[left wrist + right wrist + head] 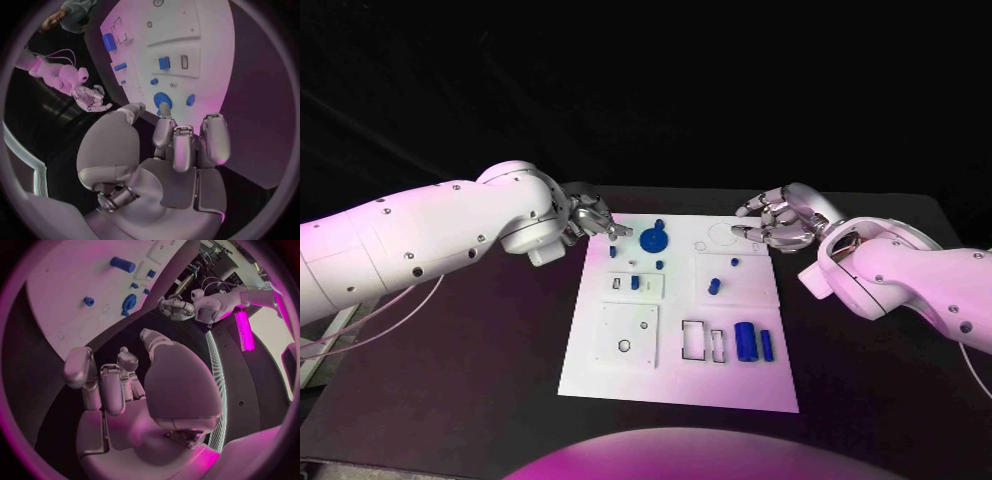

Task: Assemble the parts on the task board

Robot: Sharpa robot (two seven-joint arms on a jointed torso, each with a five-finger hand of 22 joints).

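Task board (212,45) far end cut off by circle rim; small parts (635,265) on it too tiny to identify.

A dim room is seen, and the black table (473,400) is almost lost in the dark background. A magenta tint is laid over the scene, strongest at the sides. The white rectangular task board (678,385) is lit most brightly and is slightly washed out. A glowing magenta strip light (243,330) is seen in the right wrist view. Soft highlights are shown on the silver many-fingered left hand (178,150). In both wrist views, straight edges are bent and the circle rims are blurred.
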